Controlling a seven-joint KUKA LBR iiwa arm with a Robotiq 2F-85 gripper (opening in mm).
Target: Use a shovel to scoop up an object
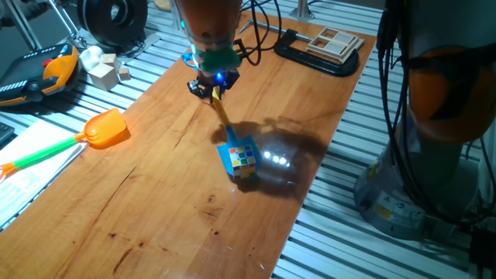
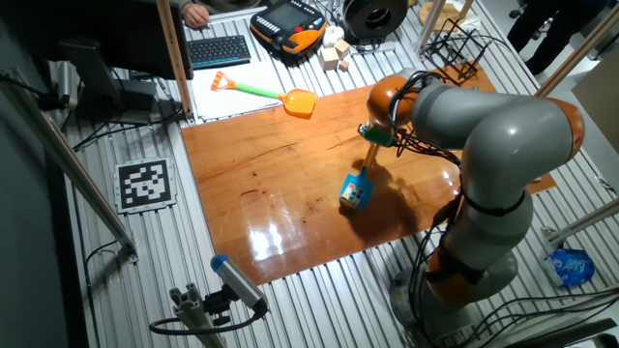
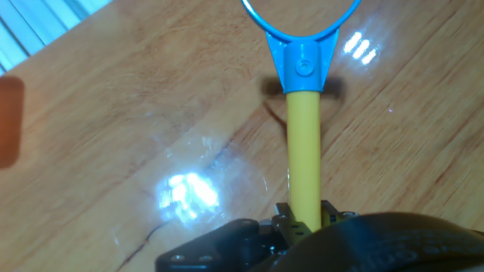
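Note:
My gripper [image 1: 215, 89] is shut on the thin yellow shaft of the shovel [image 1: 224, 118], near its upper end. The shaft slopes down to the blue blade [image 1: 229, 157] at the wooden table [image 1: 155, 201]. The multicoloured cube [image 1: 243, 160] sits on the blade. In the other fixed view the gripper [image 2: 372, 138] holds the shovel [image 2: 368, 159] with the cube [image 2: 360, 193] on the blade. The hand view shows the yellow shaft [image 3: 304, 151] between the fingers and the blue end loop [image 3: 301, 45] beyond. I cannot tell whether the blade touches the wood.
An orange scoop with a green handle [image 1: 106, 129] lies at the table's left edge. Pale wooden blocks [image 1: 105, 74] and a teach pendant [image 1: 39, 74] lie beyond it. A black clamp with a tile case [image 1: 325, 50] sits at the far right corner. The right table edge [image 1: 310, 194] is close to the blade.

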